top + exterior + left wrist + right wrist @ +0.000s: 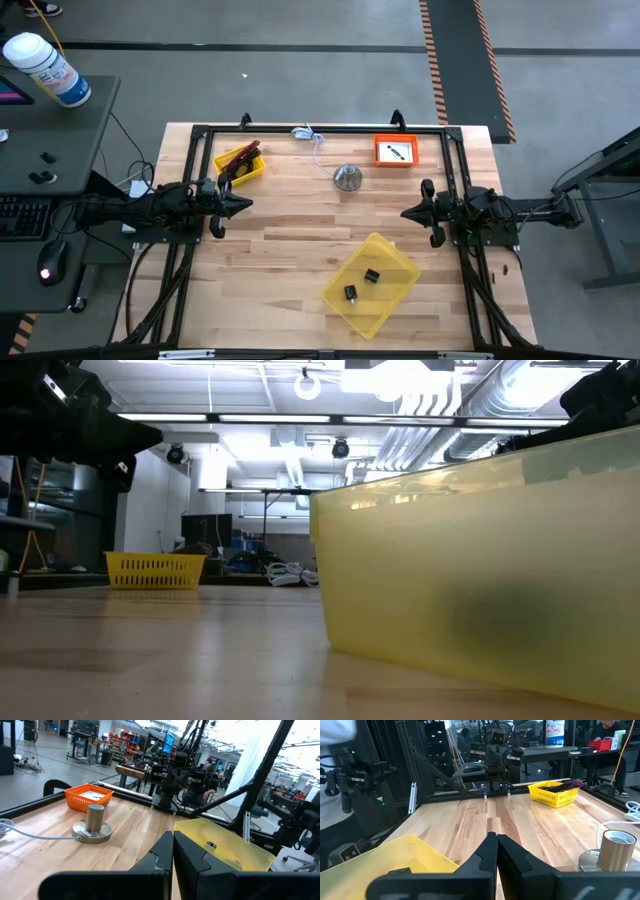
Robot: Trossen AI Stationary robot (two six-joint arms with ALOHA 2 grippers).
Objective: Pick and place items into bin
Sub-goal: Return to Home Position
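Left gripper (248,205), mid-left in the high view: fingers pinched together, empty. Small yellow mesh basket (252,168) upper left holds the black cable coil (232,173) and maroon stick (247,150). The high view shows the two tiny black cubes (372,275) inside the big translucent yellow bin (398,262), lower centre. Right gripper (405,212) mid-right, same deal: closed, empty.

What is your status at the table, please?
Left gripper, right gripper shut, empty, far apart. Cubes in yellow tub, card in orange bin. Metal dome stands between them.
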